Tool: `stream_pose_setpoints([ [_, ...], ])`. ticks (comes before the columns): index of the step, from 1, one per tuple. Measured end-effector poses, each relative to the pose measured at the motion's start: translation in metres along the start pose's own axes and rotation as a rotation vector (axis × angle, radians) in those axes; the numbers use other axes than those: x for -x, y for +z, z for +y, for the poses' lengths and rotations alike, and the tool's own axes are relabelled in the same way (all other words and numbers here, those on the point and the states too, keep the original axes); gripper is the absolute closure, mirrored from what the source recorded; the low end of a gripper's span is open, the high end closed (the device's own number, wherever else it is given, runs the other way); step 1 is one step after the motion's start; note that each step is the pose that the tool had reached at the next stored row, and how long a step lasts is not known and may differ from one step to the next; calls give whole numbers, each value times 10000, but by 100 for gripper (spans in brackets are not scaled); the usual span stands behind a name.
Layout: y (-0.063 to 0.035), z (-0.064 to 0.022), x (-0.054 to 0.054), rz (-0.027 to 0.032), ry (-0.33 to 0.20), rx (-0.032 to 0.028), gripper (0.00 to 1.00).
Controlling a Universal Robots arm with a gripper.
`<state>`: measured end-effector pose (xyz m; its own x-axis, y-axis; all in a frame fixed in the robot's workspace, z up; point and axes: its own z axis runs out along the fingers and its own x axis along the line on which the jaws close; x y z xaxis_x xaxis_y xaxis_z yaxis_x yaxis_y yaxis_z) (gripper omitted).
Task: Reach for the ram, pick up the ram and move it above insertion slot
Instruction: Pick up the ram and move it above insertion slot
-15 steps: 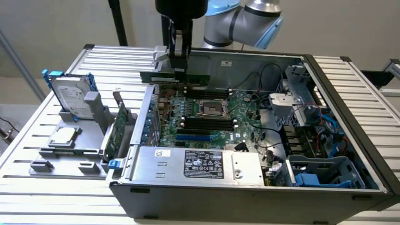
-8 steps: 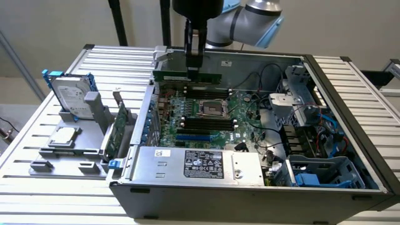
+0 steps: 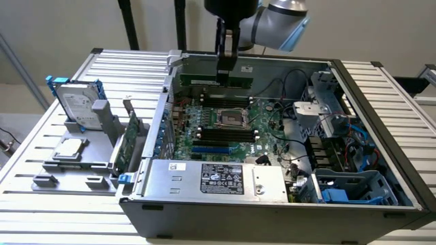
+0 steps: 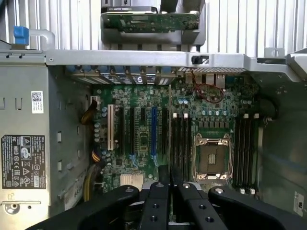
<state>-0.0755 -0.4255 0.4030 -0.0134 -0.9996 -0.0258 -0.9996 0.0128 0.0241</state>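
I see the motherboard (image 3: 228, 127) lying inside the open case (image 3: 381, 127); the hard drive (image 3: 76, 106) stands outside, on the exterior view's left.

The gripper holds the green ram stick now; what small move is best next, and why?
Probably a small sideways shift to line up: the gripper, shut on the long green ram stick, hangs near, not squarely over, the black memory slots.

Your arm's joint housing (image 3: 283, 18) is rounded silver-grey with a light blue cap, and the end effector (image 4: 169, 194) is matte black, its linkage bars dotted with small round screws (a black cylindrical body above).
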Motion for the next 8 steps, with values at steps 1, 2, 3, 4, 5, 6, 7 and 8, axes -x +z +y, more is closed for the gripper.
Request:
stream_pose_setpoints([
  [1,4,-20,26,10,0,0,87],
  [2,9,-40,50,20,1,0,87],
  [3,12,-61,74,31,1,0,87],
  [4,16,-80,96,42,1,-1,87],
  [5,20,-97,116,57,1,0,87],
  [6,23,-112,128,71,2,0,87],
  [7,25,-129,136,84,2,-1,87],
  [8,27,-146,141,98,2,-1,87],
])
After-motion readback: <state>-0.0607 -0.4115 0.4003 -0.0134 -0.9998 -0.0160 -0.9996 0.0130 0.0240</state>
